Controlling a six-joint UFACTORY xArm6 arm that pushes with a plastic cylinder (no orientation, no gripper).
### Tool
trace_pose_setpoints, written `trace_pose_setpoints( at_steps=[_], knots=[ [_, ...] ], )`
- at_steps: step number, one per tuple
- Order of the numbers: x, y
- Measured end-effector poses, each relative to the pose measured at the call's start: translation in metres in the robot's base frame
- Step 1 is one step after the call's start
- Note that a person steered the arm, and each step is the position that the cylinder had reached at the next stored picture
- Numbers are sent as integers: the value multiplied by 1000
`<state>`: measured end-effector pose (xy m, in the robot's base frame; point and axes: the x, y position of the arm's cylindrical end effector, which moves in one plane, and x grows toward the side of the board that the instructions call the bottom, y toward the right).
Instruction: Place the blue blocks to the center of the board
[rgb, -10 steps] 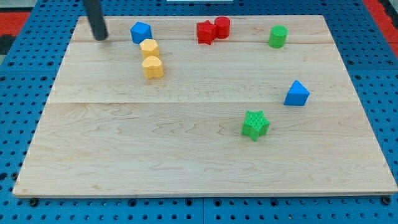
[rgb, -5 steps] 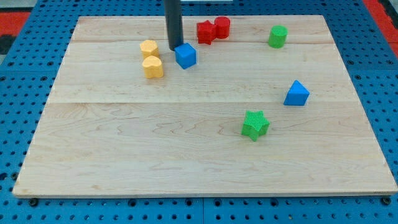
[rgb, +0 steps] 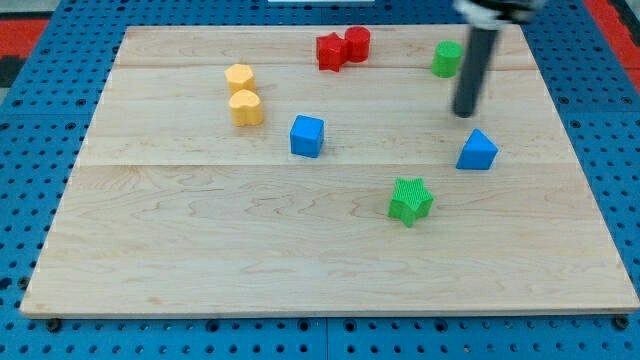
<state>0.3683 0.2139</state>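
Already, one blue cube (rgb: 307, 136) sat a little to the nine o'clock side of the board's middle, apart from the two yellow blocks (rgb: 242, 94) up at its ten o'clock. The other blue piece, a blue wedge-shaped block (rgb: 477, 151), lay well out toward three o'clock on the wooden table (rgb: 200, 250), with a green star block (rgb: 410, 200) near it at about seven o'clock from it.

The rod was over on that side. My tip (rgb: 465, 113) was moving just at the wedge's twelve o'clock, close but, as far as I could tell, not touching it. A green cylinder (rgb: 447, 58) sat beyond the rod, and two red blocks (rgb: 342, 47) lay together near the board's top edge. There were no jaws to speak of; the arm ended in a plain rod and held nothing.

To my eye the step in hand was the second blue block. The next move seemed to call for getting the tip round to the wedge's three o'clock side and pushing it toward nine o'clock, passing above the green star.
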Motion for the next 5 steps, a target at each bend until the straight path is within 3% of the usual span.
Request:
trace_pose_setpoints(
  at_steps=[1,2,4,5],
  knots=[
    [54,3],
    [67,-36],
    [55,-188],
    [54,-208]
  ],
)
